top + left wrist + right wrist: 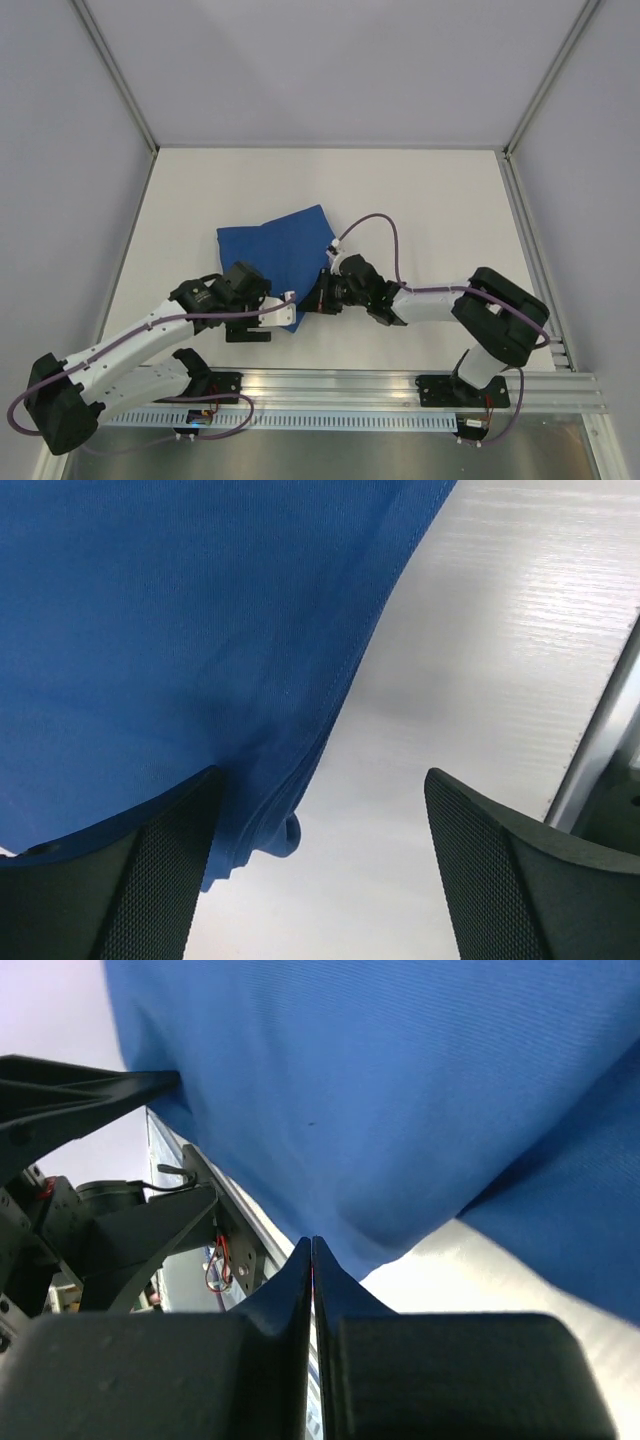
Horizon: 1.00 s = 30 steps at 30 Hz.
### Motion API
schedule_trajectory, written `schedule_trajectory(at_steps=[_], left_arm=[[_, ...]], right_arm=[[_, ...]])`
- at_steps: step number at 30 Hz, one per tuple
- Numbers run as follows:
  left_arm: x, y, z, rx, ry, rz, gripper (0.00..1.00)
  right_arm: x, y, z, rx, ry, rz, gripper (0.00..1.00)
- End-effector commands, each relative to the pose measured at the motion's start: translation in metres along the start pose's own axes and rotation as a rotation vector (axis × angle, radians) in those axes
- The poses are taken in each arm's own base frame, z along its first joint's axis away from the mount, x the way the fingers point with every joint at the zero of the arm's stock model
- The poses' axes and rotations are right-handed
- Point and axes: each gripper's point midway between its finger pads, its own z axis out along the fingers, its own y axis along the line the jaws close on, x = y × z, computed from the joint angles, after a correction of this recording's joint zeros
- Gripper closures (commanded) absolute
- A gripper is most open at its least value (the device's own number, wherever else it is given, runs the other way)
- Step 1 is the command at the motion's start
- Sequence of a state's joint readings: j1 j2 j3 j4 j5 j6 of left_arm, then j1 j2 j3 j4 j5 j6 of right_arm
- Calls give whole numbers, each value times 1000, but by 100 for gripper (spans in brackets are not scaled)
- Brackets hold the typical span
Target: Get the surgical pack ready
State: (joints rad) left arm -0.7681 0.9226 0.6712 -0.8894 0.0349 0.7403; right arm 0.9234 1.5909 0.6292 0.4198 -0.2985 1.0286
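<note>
The left gripper is open wide and holds nothing. The surgical pack lies on the white table just ahead of it. The cloth's stitched edge slants away from between the fingers. One folded corner pokes in between them, right beside one finger. On the other finger's side there is bare table, all the way to a metal rail.

The right gripper is squeezed shut, with its two fingers pressed flat together. Its tips sit right at a folded edge of the cloth. I cannot tell if a bit of cloth is pinched there. Blue cloth fills the view ahead of the tips, and a strip of bare table shows off to one side.

The cloth is deep blue, soft and not shiny, with a fine weave. From above it is a folded shape with pointed corners. The open fingers are black with bumpy pads.
</note>
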Motion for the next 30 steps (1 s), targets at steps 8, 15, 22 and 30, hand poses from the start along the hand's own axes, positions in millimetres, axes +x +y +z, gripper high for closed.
schedule_trajectory(at_steps=[8, 15, 22, 30], left_arm=[[7, 41, 12, -254, 16, 38, 30], [17, 42, 25, -271, 56, 69, 42], [19, 35, 34, -221, 74, 50, 78], [-17, 46, -3, -244, -76, -43, 100]], right_arm=[[-3, 26, 38, -87, -5, 9, 99], [-1, 5, 54, -31, -9, 41, 100], [-4, -1, 67, -27, -25, 76, 100], [-17, 17, 75, -77, -63, 86, 99]])
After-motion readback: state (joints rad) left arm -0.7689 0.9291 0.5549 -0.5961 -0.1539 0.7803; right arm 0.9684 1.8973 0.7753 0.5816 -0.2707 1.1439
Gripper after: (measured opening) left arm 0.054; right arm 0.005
